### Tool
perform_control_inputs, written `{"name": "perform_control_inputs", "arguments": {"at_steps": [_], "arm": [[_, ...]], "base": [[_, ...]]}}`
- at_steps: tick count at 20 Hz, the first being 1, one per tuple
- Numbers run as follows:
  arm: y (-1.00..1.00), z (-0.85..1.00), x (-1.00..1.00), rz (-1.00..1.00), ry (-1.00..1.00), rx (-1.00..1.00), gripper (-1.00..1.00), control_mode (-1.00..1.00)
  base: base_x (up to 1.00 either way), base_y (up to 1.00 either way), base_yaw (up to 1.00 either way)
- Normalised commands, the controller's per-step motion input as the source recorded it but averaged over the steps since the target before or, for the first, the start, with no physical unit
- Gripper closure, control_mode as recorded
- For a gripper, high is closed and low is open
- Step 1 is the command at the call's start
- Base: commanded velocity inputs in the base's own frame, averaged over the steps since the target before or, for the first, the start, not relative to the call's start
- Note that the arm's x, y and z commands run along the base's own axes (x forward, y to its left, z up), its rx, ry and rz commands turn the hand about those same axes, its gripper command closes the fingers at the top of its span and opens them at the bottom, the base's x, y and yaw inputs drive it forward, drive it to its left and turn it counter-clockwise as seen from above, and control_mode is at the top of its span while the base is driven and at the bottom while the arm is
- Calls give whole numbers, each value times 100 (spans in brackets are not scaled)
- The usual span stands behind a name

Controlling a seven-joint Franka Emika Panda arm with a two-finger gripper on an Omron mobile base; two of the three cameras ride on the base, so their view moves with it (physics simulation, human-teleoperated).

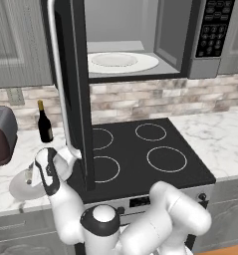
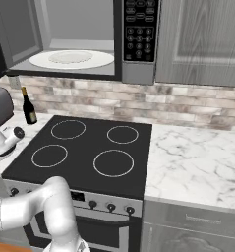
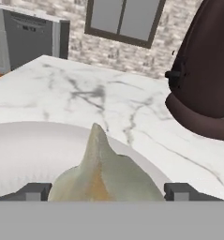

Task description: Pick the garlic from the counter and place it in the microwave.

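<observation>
Garlic (image 3: 106, 173) sits dead centre between your end effector (image 3: 106, 192) tips in the hand view, pointed top up, on a round white plate (image 3: 24, 150). Both dark fingertips (image 3: 34, 191) flank the bulb, one each side, just beside it; you can't tell from these pics whether they touch it. Fingers look spread abt as wide as the bulb, so call it spread around the garlic, not clearly pinching.

Plate rests on the white marble surface (image 3: 99, 98). Dark red toaster (image 3: 205, 79) stands near the plate, on the right side of the hand view. In the left base view you see the arm bent down to the left of the stovetop (image 1: 135, 149), wrist low over the plate (image 1: 18, 189) on the surface left of the stove; toaster (image 1: 1, 134) is behind it at the frame edge, wine bottle (image 1: 44, 123) further back by the wall.

Microwave (image 1: 140, 35) hangs above the stovetop w/ its door (image 1: 75, 94) swung wide open toward you, white turntable (image 1: 121, 62) inside with a shallow dish on it, keypad (image 1: 214, 27) on the right. Right base view shows the same: turntable (image 2: 71, 59) visible, bottle (image 2: 28, 107) left of the stovetop (image 2: 84, 147), wrist at far left edge over the plate.
</observation>
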Motion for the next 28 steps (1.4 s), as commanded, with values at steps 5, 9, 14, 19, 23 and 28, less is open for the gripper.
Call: {"name": "perform_control_inputs", "arguments": {"at_steps": [5, 9, 14, 19, 23, 28], "arm": [[-4, -24, -30, 0, 0, 0, 100, -100], [-44, 25, -44, 0, 0, 3, 100, -100], [-97, 75, -66, -2, 0, 10, 100, -100], [-100, 99, -45, -20, 13, 14, 100, -100], [-99, 100, -53, -29, 23, 9, 100, -100], [-97, 100, -60, -29, 27, 0, 100, -100]], "base": [[0, 0, 0], [0, 0, 0], [0, 0, 0], [0, 0, 0], [0, 0, 0], [0, 0, 0]]}}
